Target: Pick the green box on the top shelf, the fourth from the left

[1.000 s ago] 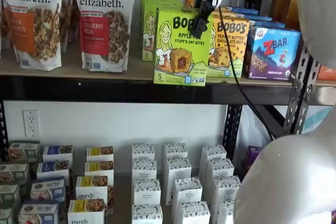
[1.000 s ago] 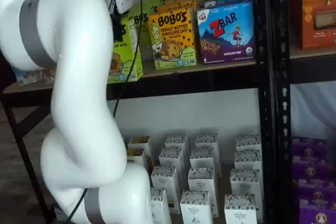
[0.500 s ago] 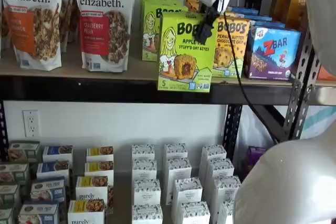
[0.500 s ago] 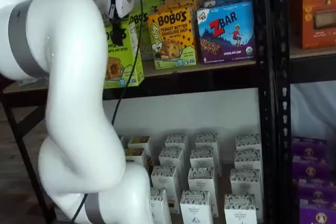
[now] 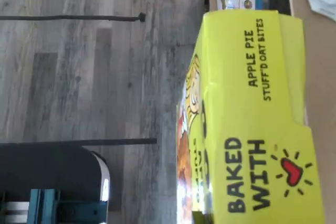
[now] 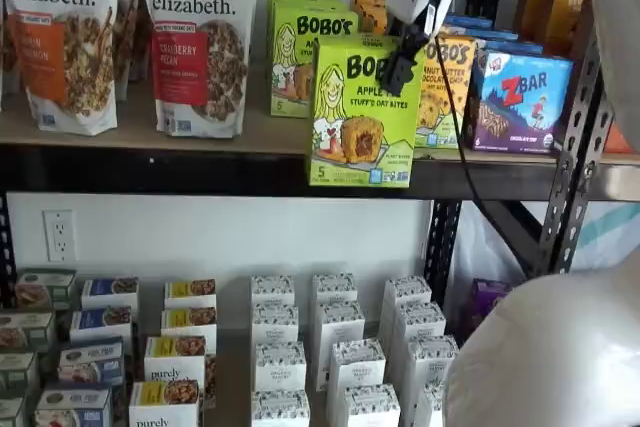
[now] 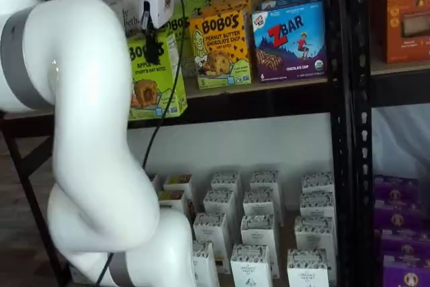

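The green box (image 6: 362, 112), a lime Bobo's Apple Pie Stuff'd Oat Bites carton, hangs in front of the top shelf (image 6: 200, 137), past its black front beam. My gripper (image 6: 402, 59) is shut on the green box near its top right, black fingers clamped over the upper edge. In both shelf views the box is clear of the row; it also shows beside my white arm as the green box (image 7: 156, 77) under the gripper (image 7: 152, 46). The wrist view is filled by the green box (image 5: 252, 124) seen from its top panel, over wood floor.
More green Bobo's boxes (image 6: 305, 47) remain on the shelf behind, beside a yellow-orange Bobo's box (image 6: 445, 87) and a blue ZBar box (image 6: 520, 102). Granola bags (image 6: 200, 37) stand to the left. White cartons (image 6: 335, 347) fill the lower shelf. A black upright (image 7: 342, 126) stands right.
The green box has come further out from the shelf, away from the row and slightly right and down, with my gripper still closed on it.
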Controlling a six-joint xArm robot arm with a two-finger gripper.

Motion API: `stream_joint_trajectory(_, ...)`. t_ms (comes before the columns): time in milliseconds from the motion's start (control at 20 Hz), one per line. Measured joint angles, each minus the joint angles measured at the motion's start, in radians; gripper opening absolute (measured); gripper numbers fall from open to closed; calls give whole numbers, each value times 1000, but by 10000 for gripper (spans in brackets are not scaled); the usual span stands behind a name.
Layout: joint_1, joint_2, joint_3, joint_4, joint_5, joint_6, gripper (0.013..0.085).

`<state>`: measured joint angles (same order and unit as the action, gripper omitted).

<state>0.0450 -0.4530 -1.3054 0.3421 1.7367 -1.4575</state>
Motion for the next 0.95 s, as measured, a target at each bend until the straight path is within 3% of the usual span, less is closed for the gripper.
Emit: stream_joint_trajectory(950, -46, -49, 67, -3, 19, -50, 290)
